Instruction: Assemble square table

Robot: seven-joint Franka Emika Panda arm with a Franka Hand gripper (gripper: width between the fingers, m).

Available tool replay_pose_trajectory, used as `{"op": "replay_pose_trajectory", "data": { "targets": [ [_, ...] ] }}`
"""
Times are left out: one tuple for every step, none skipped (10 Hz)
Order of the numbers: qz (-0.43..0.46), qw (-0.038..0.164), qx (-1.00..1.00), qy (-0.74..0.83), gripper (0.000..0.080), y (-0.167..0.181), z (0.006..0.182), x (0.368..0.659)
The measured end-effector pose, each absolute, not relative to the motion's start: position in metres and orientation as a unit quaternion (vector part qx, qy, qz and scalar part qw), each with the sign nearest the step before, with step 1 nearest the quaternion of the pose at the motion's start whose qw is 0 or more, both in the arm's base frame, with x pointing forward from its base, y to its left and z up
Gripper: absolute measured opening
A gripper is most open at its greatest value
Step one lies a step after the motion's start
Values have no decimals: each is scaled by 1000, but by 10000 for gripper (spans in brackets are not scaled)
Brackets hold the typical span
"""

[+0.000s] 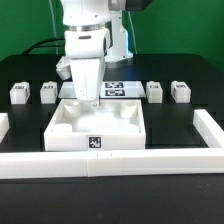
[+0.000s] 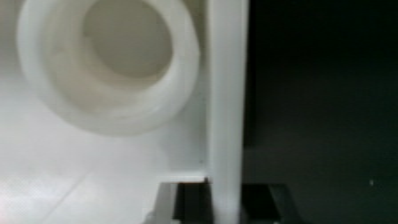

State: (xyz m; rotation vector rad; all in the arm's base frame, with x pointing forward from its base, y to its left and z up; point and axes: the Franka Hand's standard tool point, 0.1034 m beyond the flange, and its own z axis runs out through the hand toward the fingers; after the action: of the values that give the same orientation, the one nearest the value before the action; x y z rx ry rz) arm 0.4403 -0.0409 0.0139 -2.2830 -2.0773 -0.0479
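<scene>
The white square table top [image 1: 95, 128] lies in the middle of the black table, with a tag on its front wall. My gripper [image 1: 88, 99] is down at its far rim, near the middle, slightly to the exterior view's left. In the wrist view my gripper [image 2: 228, 192] has one dark finger [image 2: 192, 203] on each side of the thin raised rim [image 2: 228, 100], both against it. A round corner socket [image 2: 111, 60] lies just inside the rim. Four small white legs stand behind the top: two at the left [image 1: 18, 93] [image 1: 47, 92] and two at the right [image 1: 154, 91] [image 1: 179, 91].
The marker board [image 1: 116, 92] lies flat behind the table top, between the pairs of legs. A long white rail [image 1: 110, 160] runs along the front and turns back at both ends [image 1: 208, 125]. The robot's base stands at the back.
</scene>
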Motion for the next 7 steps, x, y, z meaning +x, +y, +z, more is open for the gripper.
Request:
{"op": "replay_pose_trajectory", "data": {
  "targets": [
    [-16,27,-739,-673,57,-41,14,440],
    [-16,27,-740,-672,57,-40,14,441],
    [-18,23,-725,-688,57,-23,14,449],
    [-28,24,-714,-699,57,9,14,468],
    [-42,24,-722,-690,57,33,14,486],
    [-45,27,-718,-694,57,44,14,494],
    [-40,32,-721,-691,57,54,14,494]
  ]
}}
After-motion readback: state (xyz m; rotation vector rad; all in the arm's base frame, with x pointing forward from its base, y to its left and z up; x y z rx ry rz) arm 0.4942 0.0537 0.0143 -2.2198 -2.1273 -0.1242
